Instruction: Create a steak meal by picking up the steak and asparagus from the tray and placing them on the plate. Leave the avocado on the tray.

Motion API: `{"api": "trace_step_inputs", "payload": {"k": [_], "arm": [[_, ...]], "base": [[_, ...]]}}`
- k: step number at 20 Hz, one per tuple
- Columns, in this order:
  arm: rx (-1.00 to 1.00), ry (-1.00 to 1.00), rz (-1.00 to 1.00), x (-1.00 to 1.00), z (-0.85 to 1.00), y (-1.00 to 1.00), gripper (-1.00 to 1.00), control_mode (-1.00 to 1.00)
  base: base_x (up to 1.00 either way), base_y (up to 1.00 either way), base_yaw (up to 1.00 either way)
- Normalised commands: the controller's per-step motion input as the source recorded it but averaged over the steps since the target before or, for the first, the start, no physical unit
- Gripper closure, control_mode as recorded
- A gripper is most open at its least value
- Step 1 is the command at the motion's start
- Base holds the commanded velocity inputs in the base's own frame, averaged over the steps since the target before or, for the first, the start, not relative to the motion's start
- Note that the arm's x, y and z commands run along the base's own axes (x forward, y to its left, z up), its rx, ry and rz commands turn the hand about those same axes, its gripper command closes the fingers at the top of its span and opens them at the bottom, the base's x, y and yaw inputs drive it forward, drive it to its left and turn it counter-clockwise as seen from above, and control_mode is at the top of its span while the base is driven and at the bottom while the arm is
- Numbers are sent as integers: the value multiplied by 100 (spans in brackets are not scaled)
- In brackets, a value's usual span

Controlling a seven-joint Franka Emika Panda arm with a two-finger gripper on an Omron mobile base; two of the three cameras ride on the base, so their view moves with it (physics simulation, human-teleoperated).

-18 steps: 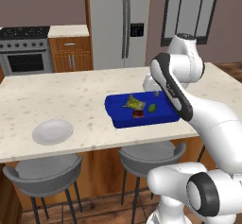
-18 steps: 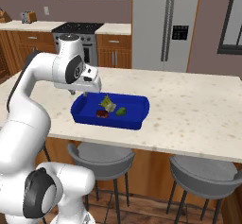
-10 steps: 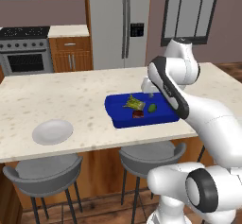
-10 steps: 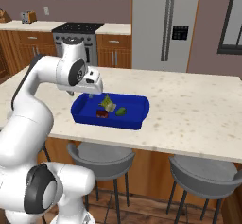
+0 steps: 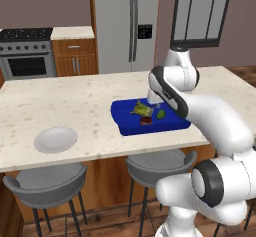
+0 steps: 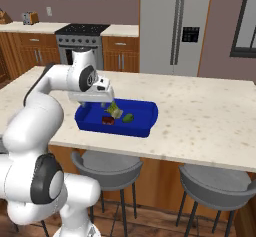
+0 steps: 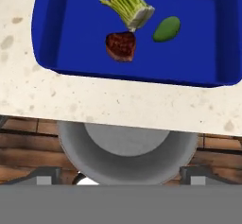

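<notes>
The blue tray rests on the island counter. In it lie the dark red steak, the yellow-green asparagus bundle and the round green avocado. My gripper hovers above the tray's near side, open and holding nothing. The steak lies straight ahead of it in the hand view. The pale plate sits far left on the counter, well away from the tray.
Grey bar stools stand under the counter's near edge. Bare speckled counter lies between plate and tray. A stove and a fridge stand along the back wall.
The hand has moved down a little toward the tray. The food and the plate have not moved.
</notes>
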Motion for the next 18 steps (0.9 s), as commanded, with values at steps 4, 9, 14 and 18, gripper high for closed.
{"api": "trace_step_inputs", "payload": {"k": [4,9,14,18], "arm": [[-15,8,7,46,-22,0,-100,-100],[-3,7,8,62,-20,-1,-100,-100],[0,5,6,64,-34,-4,-100,-100],[0,3,4,63,-39,0,-100,-100]], "base": [[0,0,0],[0,0,0],[0,0,0],[0,0,0]]}}
